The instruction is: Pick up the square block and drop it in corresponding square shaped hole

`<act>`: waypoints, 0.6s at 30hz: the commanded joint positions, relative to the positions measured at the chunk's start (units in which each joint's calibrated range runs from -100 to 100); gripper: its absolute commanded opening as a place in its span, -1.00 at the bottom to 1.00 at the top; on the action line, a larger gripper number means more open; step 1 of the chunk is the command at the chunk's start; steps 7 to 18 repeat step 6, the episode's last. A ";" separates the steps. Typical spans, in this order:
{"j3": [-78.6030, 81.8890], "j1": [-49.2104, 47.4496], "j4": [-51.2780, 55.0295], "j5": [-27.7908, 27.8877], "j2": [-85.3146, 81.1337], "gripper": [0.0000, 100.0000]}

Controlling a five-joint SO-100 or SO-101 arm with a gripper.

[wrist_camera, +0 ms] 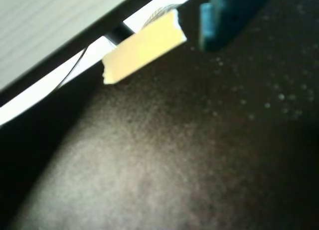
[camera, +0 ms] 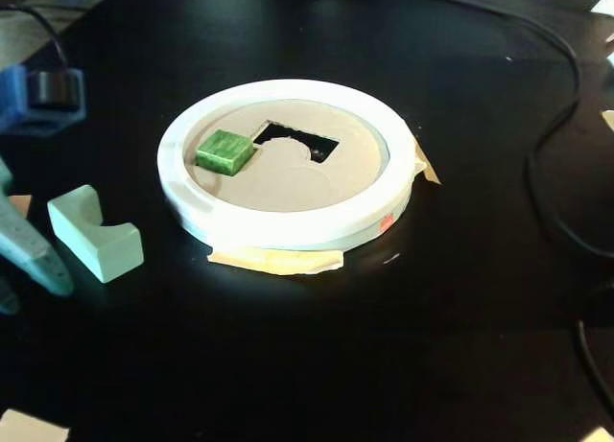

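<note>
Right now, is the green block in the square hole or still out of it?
In. In the fixed view the green block sits in the square hole of the cardboard insert, inside the white ring.

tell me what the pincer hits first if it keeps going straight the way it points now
Probably just the bare black table. The wrist view is blurred, but mostly dark surface fills it, with a strip of yellow tape near the far edge. The pincer itself isn't clearly shown.

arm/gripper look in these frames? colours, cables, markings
Little of it shows. In the fixed view, at the left edge, there is a blue printed housing with a black motor set in it. Below that, the gripper shows one pale teal, smooth, tapered finger. The wrist view shows only a blurred teal-blue part at the top edge. No markings are legible.
</note>
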 commanded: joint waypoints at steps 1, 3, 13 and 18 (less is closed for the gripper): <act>0.16 0.95 -1.18 0.15 -0.79 0.55; 0.16 1.07 -1.18 0.15 -0.79 0.55; 0.16 1.07 -1.18 0.15 -0.79 0.55; 0.16 1.07 -1.18 0.15 -0.79 0.55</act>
